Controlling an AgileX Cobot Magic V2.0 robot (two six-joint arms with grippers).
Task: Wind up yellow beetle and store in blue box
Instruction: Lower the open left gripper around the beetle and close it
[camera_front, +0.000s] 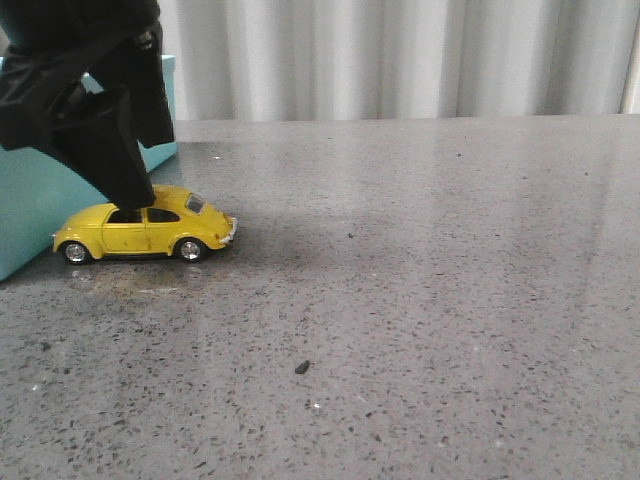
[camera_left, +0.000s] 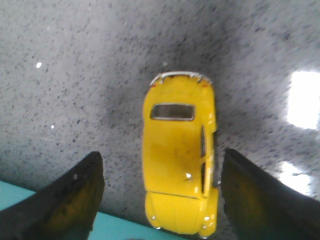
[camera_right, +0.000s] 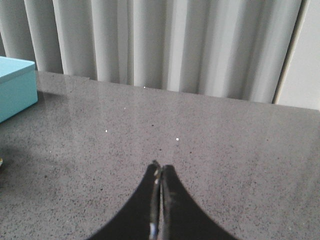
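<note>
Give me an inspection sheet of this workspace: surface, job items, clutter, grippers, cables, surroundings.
Surface: grey speckled stone-look tabletop, with a faint smudge under the car.
Job's things: small glossy yellow toy beetle car on its wheels, beside the large turquoise-blue box.
Clutter: one small dark crumb.
Grippers: left gripper open, fingers on either side of the car, not touching; right gripper shut, empty, above bare table.
Cables: nothing seen.
Surroundings: white pleated curtain behind the table.

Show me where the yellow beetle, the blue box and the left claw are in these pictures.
yellow beetle (camera_front: 140, 232): front view, on its side door.
blue box (camera_front: 30, 200): front view, on its facing side wall.
left claw (camera_left: 160, 200): left wrist view, midway between its open fingers, over the car's roof.
</note>
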